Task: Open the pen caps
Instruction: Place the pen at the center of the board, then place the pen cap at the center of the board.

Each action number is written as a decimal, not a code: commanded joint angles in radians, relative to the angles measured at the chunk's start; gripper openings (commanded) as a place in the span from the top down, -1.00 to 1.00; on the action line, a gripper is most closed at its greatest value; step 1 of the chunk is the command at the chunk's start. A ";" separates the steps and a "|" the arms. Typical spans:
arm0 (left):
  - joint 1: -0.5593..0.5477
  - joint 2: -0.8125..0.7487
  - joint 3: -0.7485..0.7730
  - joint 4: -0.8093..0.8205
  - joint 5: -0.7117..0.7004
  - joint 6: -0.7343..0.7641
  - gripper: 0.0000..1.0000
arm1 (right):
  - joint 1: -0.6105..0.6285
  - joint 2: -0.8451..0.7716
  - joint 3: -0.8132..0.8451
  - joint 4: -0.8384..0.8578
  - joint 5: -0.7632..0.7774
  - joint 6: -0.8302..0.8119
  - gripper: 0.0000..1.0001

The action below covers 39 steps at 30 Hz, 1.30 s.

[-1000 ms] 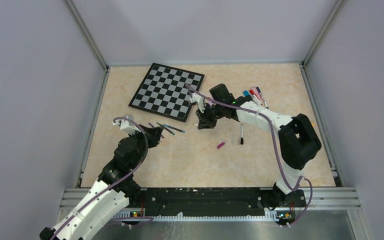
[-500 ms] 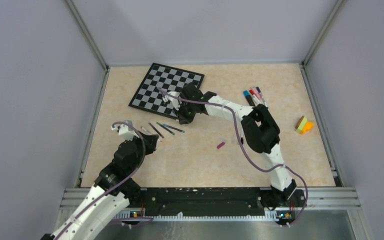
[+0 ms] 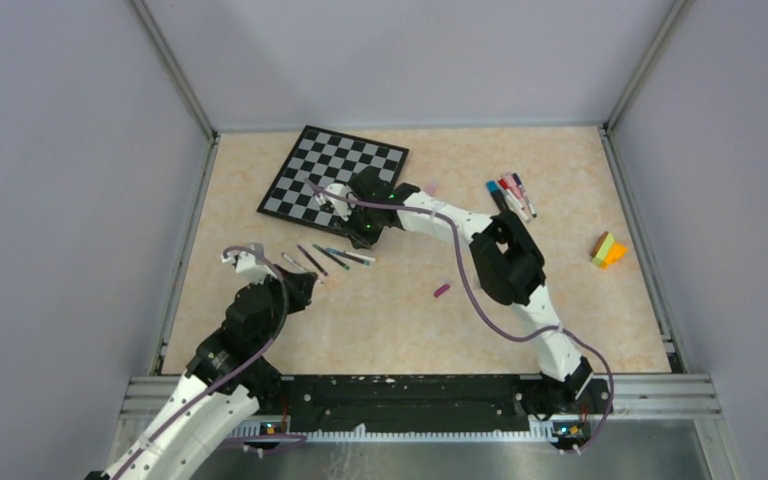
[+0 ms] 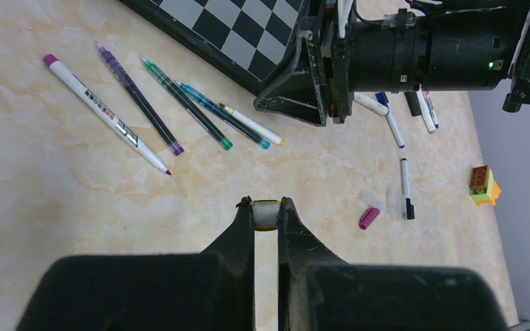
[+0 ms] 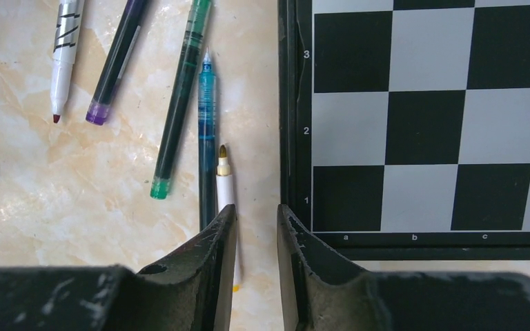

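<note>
My left gripper (image 4: 266, 214) is shut on a small yellow-and-white pen cap (image 4: 266, 215) and hovers over bare table near the left arm. Several uncapped pens (image 3: 325, 258) lie side by side in front of the chessboard (image 3: 335, 178). Among them, a white pen (image 5: 225, 185) with a yellow tip lies on the table beside a teal pen (image 5: 207, 131). My right gripper (image 5: 257, 221) hovers low over the white pen, open, with nothing between its jaws. A loose pink cap (image 3: 442, 291) lies mid-table. Capped pens (image 3: 510, 190) lie at the back right.
The chessboard's edge (image 5: 297, 138) runs just right of my right gripper. A yellow-orange block (image 3: 608, 250) sits at the far right. A white pen with a black cap (image 4: 405, 187) lies near the pink cap (image 4: 368, 218). Grey walls enclose the table.
My right arm has swung left from mid-table to the row of pens by the chessboard. Its jaws have parted, leaving the white pen on the table. The left gripper drew back slightly, still holding the cap.
</note>
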 commanded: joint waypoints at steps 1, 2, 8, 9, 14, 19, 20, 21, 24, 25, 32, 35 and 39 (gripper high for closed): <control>0.003 -0.017 0.016 0.005 0.046 -0.024 1.00 | 0.012 -0.024 0.046 -0.011 0.031 0.018 0.45; 0.002 -0.018 0.016 0.012 0.059 -0.028 1.00 | 0.011 -0.041 0.039 -0.014 0.030 0.017 0.44; 0.003 -0.018 -0.015 0.132 0.216 -0.023 0.95 | 0.010 -0.228 -0.071 -0.039 -0.011 -0.034 0.41; 0.003 -0.015 -0.030 0.168 0.252 -0.016 0.94 | 0.010 -0.267 -0.101 -0.046 -0.022 -0.061 0.40; 0.002 0.059 -0.055 0.373 0.452 0.002 0.93 | 0.008 -0.530 -0.341 -0.076 -0.027 -0.201 0.36; 0.001 0.269 -0.019 0.496 0.650 -0.019 0.96 | -0.064 -0.760 -0.585 -0.097 -0.092 -0.286 0.31; 0.000 0.316 -0.010 0.516 0.683 -0.026 0.97 | -0.108 -0.795 -0.620 -0.102 -0.142 -0.283 0.31; -0.001 0.356 0.000 0.536 0.711 -0.029 0.98 | -0.155 -0.829 -0.652 -0.105 -0.191 -0.274 0.31; -0.028 0.459 0.034 0.574 0.734 -0.036 0.98 | -0.321 -0.930 -0.746 -0.092 -0.328 -0.219 0.31; -0.047 0.487 0.045 0.579 0.719 -0.036 0.99 | -0.375 -0.985 -0.795 -0.082 -0.362 -0.202 0.31; -0.271 0.700 0.178 0.579 0.531 0.016 0.98 | -0.700 -1.289 -1.100 0.086 -0.511 -0.061 0.14; -0.336 0.839 0.256 0.572 0.479 0.022 0.97 | -0.801 -1.365 -1.194 0.160 -0.497 0.000 0.07; -0.401 0.994 0.376 0.554 0.423 0.045 0.97 | -0.892 -1.361 -1.225 0.207 -0.412 0.071 0.05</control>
